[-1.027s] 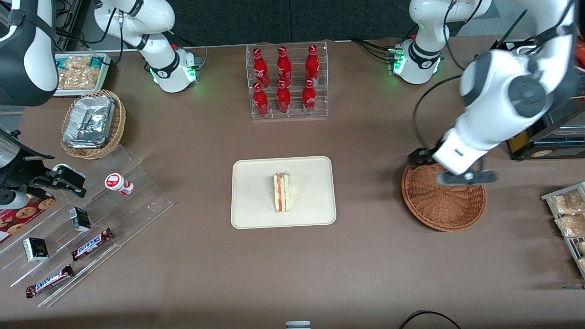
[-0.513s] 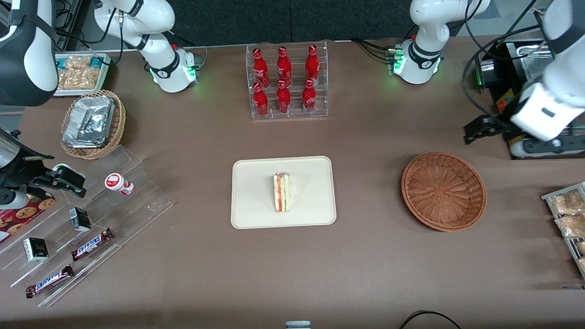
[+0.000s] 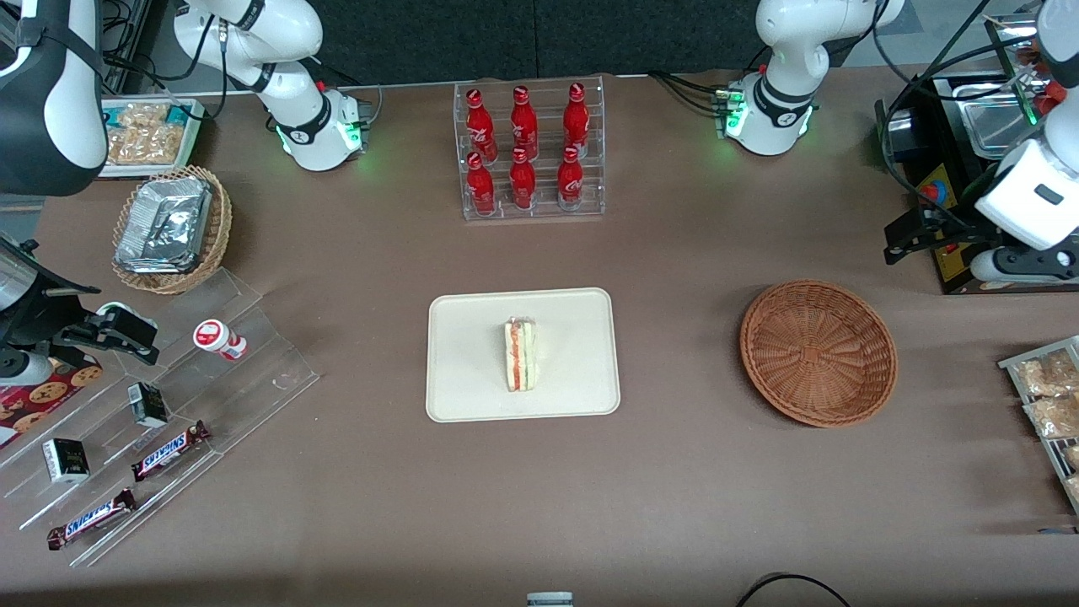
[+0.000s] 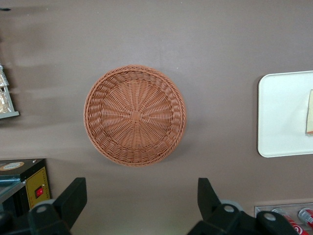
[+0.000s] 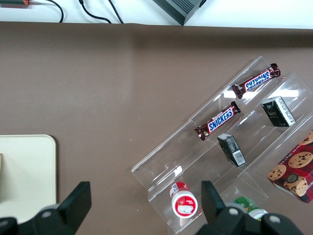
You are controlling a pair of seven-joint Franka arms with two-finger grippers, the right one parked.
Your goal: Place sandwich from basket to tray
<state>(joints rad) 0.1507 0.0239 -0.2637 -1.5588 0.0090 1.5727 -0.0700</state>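
Note:
The sandwich (image 3: 520,354), a pale bread wedge with orange and green stripes on its cut edge, lies in the middle of the cream tray (image 3: 472,371). The reddish-brown wicker basket (image 3: 818,352) beside the tray holds nothing. My left gripper (image 3: 1016,265) hangs high above the table, past the basket toward the working arm's end and farther from the front camera. The left wrist view looks down on the empty basket (image 4: 134,115), the tray's rim (image 4: 281,112) and an edge of the sandwich (image 4: 309,112). The gripper (image 4: 141,188) is open with only bare table between its fingers.
A clear rack of red cola bottles (image 3: 528,152) stands farther back than the tray. A black appliance (image 3: 952,169) sits under the gripper's area. Snack packs (image 3: 1045,396) lie at the working arm's end. Stepped acrylic racks (image 3: 169,405) and a tan foil-pack basket (image 3: 169,228) are at the parked arm's end.
The gripper has left its spot over the basket, rising and swinging toward the working arm's end of the table. The sandwich stays still on the tray.

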